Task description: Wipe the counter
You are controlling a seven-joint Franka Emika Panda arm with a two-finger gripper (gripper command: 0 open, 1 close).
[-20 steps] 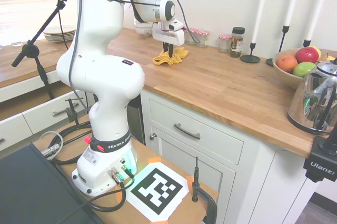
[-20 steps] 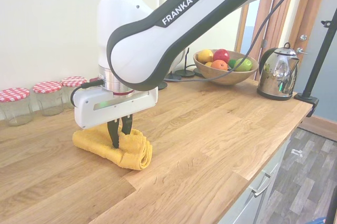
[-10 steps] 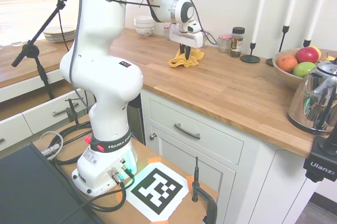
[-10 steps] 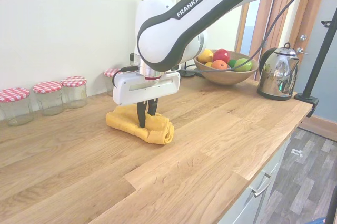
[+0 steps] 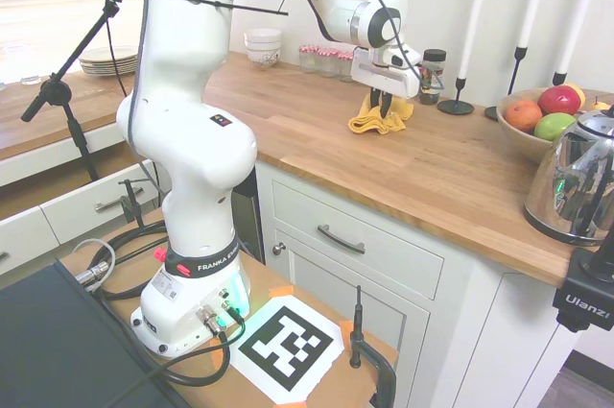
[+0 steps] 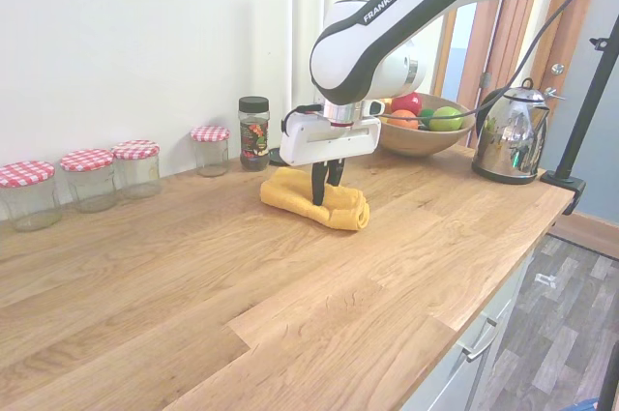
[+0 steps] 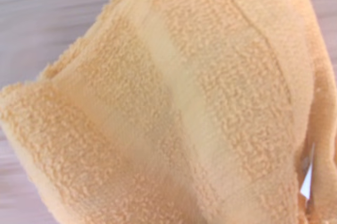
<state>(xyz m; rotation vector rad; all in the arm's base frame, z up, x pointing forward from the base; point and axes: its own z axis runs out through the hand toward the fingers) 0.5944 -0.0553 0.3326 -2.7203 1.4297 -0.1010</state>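
A: Where's the hand (image 6: 325,200) at?

B: Pointing straight down, fingers pinching a bunched yellow cloth (image 6: 314,200) against the wooden bench (image 6: 290,285).

A: And the cloth sits where?

B: Flat on the bench toward the wall side, near a dark-lidded spice jar (image 6: 253,132) and between the checked-lid jars (image 6: 135,167) and the fruit bowl (image 6: 426,138) (the kettle (image 6: 509,133) stands further along). The wrist view is nearly all terry cloth.
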